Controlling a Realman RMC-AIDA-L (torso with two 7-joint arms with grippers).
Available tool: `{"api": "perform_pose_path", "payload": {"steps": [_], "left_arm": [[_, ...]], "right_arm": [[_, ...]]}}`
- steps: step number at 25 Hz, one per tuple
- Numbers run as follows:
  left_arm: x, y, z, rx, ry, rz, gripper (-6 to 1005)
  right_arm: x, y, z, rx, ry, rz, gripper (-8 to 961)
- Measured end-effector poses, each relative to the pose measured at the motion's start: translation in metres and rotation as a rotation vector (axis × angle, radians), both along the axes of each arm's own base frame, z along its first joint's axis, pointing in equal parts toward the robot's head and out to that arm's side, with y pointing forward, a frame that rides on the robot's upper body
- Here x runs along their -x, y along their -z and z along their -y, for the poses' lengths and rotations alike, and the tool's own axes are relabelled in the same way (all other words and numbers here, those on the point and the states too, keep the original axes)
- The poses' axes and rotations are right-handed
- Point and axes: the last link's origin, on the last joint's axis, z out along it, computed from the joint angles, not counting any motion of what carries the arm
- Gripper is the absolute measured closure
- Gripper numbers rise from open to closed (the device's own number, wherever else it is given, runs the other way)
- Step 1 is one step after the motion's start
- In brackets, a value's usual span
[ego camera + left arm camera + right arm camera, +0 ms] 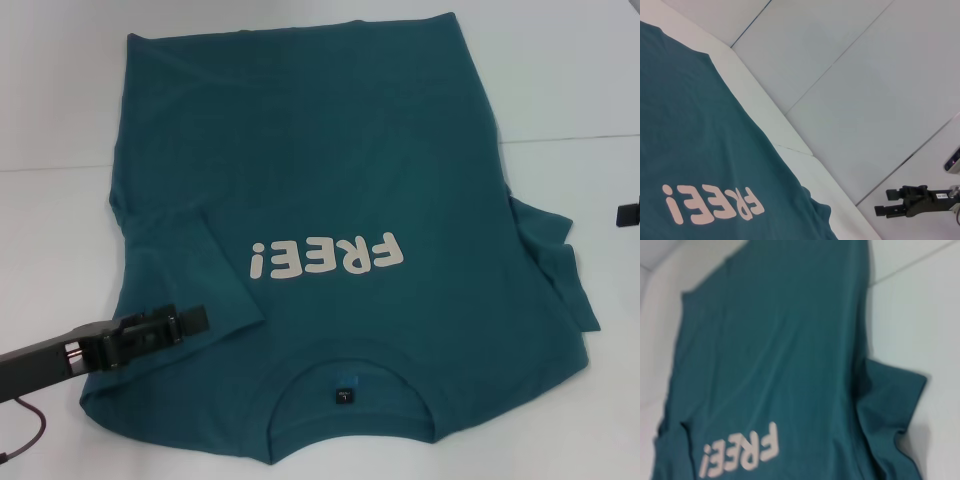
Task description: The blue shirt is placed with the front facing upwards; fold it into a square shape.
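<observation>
The white tabletop (60,90) carries the blue shirt (330,140), which lies spread front-up across the middle of it, its collar (350,400) at the near edge toward the robot and the hem at the far side, so that the white "FREE!" print (327,259) reads upside down in the head view. The left sleeve (195,265) is already turned in over the body, its edge lying just beside the print, while the right sleeve (560,260) lies out flat and rumpled on the tabletop. By my reading, the side folds are in hand, one done and one to do. The left gripper (190,320) hovers low over the folded sleeve near the left shoulder; whether its fingers are spread or pressed together I cannot tell. The right gripper (885,202) hangs well off the shirt's right side, fingers spread apart and empty. Next, it probably needs to reach the right sleeve, pinch its edge and carry it inward.
</observation>
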Motion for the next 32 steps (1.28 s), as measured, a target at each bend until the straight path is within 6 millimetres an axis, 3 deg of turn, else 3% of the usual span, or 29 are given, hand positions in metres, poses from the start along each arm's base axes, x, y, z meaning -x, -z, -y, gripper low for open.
{"api": "perform_pose_path", "payload": {"steps": [8,19,32], "left_arm": [[0.001,0.003,0.001,0.005,-0.011,0.008,64],[0.001,0.003,-0.001,-0.001,-0.014,0.005,64],[0.002,0.004,-0.001,-0.018,-0.031,0.026,64]], "right_arm": [[0.003,0.014,-0.014,0.037,-0.021,0.125,30],[0.011,0.051,-0.033,0.028,-0.158,0.263,31],[0.014,0.065,-0.044,0.058,-0.205,0.392,31]]}}
